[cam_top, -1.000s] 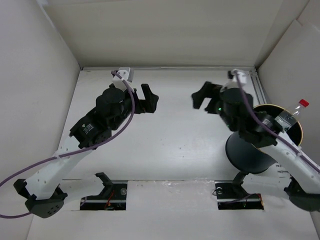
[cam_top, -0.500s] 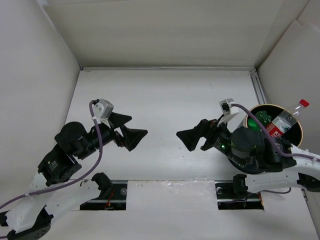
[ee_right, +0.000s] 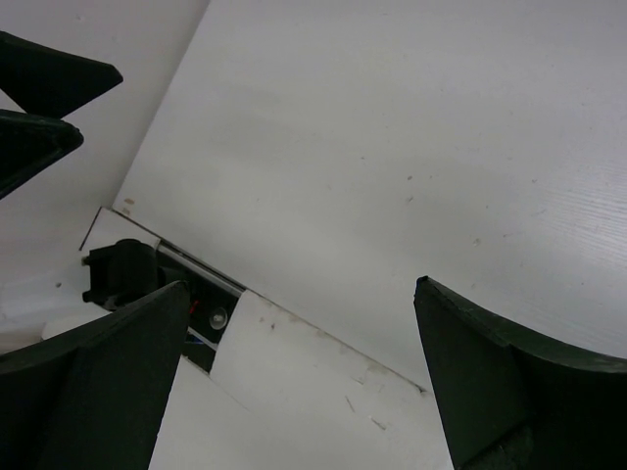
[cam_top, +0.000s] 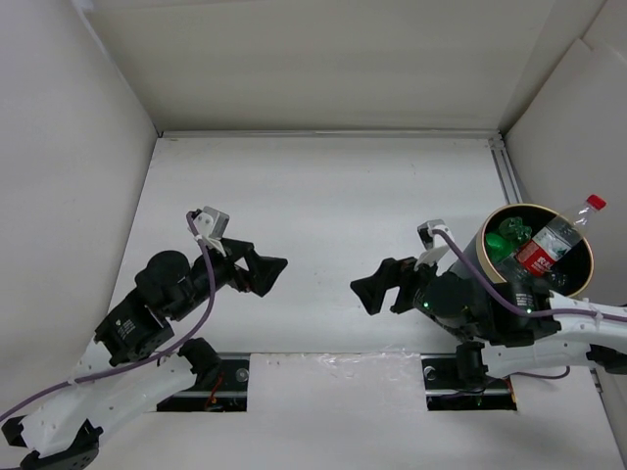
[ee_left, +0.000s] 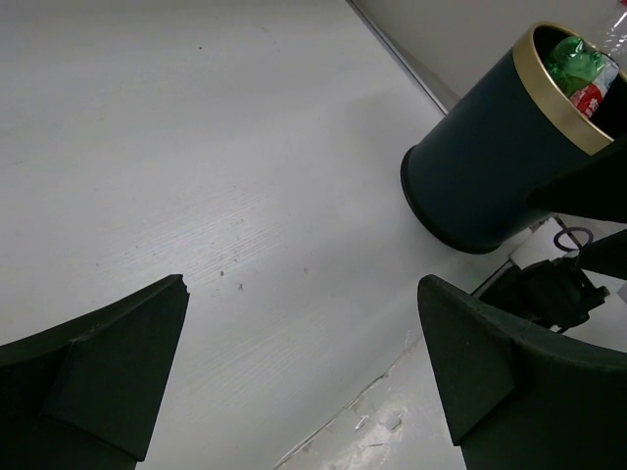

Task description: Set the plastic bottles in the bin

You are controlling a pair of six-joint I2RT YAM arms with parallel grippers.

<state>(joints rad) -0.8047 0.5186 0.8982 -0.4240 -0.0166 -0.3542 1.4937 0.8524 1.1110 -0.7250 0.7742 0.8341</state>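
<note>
The bin [cam_top: 529, 206], dark teal with a tan rim, stands at the right of the table and holds plastic bottles: a green one [cam_top: 508, 235] and a clear red-label one [cam_top: 550, 241] whose red cap sticks out over the rim. The left wrist view shows the bin [ee_left: 475, 171] at upper right with the green bottle [ee_left: 576, 59] inside. My left gripper [cam_top: 269, 271] [ee_left: 302, 294] is open and empty over bare table at the near left. Left of the bin, my right gripper [cam_top: 375, 289] [ee_right: 299, 289] is open and empty, pointing left.
White walls close in the table on the left, back and right. A metal rail [cam_top: 505, 171] runs along the right edge behind the bin. Two dark cut-outs with arm mounts [cam_top: 204, 377] [cam_top: 468, 377] lie at the near edge.
Both arms have drawn back from the far middle of the table toward the near edge. The right arm has come off the bin, uncovering the bottles inside. Both grippers stayed open.
</note>
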